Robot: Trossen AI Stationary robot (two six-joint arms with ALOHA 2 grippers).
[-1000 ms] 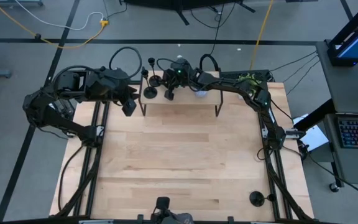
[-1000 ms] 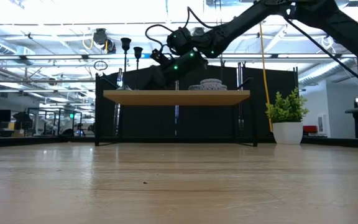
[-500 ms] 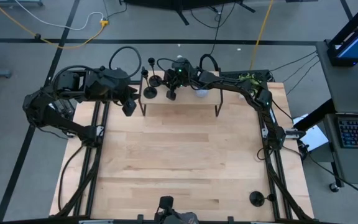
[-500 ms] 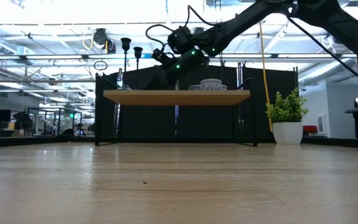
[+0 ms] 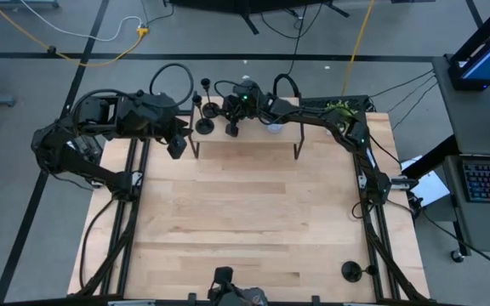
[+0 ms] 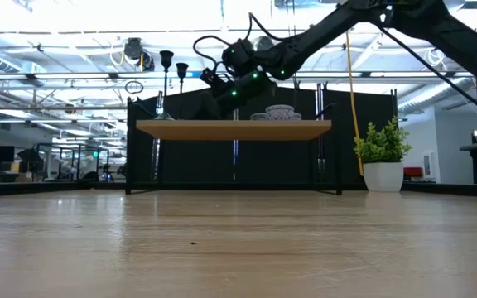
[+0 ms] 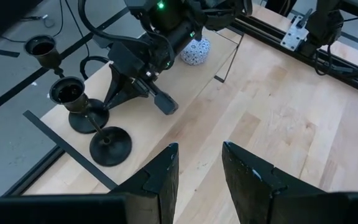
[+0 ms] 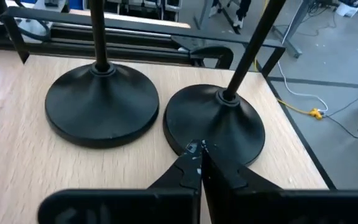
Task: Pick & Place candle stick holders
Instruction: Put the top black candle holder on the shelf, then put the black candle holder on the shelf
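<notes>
Two black candle stick holders [image 7: 89,118] [image 7: 110,145] stand upright on their disc bases on a small raised wooden shelf [image 6: 234,128] at the table's far edge. A third holder [image 5: 351,272] stands on the table near its near right corner. My right gripper [image 8: 199,148] is shut and reaches onto the shelf from the right, slanting down. Its tips sit at the rim of one holder's base [image 8: 213,127], beside the other base [image 8: 101,106]. My left gripper [image 7: 199,149] hangs open left of the shelf with nothing between its fingers. My right gripper's shut fingertips [image 8: 194,152] lie over the rim of one holder's disc base [image 8: 185,140] on the side facing the gripper. They come from the table's right, slanting down. The holder stands upright on the shelf. Whether the tips touch the base, I cannot tell.
A white patterned round puck [image 7: 196,51] sits on the shelf behind my right gripper. The shelf stands on thin dark legs [image 5: 299,155]. Bare wooden table [image 5: 245,221] spreads in front of it. Cables and the arms' frames run along both table sides.
</notes>
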